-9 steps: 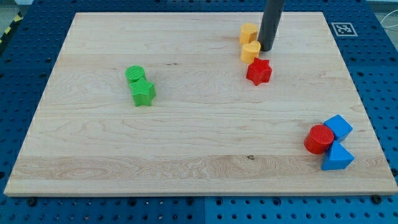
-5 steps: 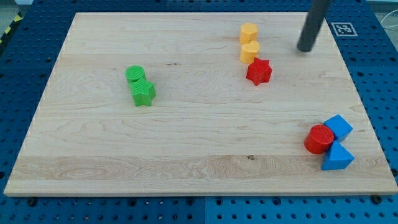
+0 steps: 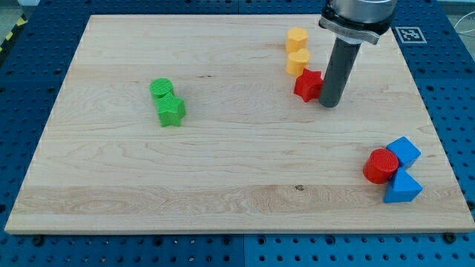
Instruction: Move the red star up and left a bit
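The red star [image 3: 306, 84] lies on the wooden board [image 3: 223, 163] in the upper right part of the view. It touches the lower of two yellow blocks [image 3: 298, 61]; the other yellow block [image 3: 297, 38] sits just above that one. My tip [image 3: 329, 104] rests on the board right next to the star, at its lower right side. The dark rod rises from there toward the view's top.
A green cylinder [image 3: 160, 89] and a green star [image 3: 171, 111] sit together at the left of the middle. A red cylinder [image 3: 381, 165], a blue cube [image 3: 404, 152] and a blue triangle [image 3: 403, 188] cluster at the lower right.
My tip went from beside the yellow blocks out to the upper right, then came down to the red star's lower right side. No block has moved.
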{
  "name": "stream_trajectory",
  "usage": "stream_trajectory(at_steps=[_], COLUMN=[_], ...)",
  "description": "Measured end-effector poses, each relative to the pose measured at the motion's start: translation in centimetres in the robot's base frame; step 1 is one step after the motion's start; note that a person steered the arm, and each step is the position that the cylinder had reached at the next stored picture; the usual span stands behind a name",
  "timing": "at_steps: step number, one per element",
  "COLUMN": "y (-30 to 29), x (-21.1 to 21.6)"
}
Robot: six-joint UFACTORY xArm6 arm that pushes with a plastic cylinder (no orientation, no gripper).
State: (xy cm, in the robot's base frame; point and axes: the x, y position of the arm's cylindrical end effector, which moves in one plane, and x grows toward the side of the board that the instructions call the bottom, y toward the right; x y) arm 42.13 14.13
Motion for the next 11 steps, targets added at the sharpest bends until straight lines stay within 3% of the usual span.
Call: stream_trajectory(at_steps=[5,7,11], y=[-0.4,3.1,1.5], x=[-0.8,-1.8,-3.1])
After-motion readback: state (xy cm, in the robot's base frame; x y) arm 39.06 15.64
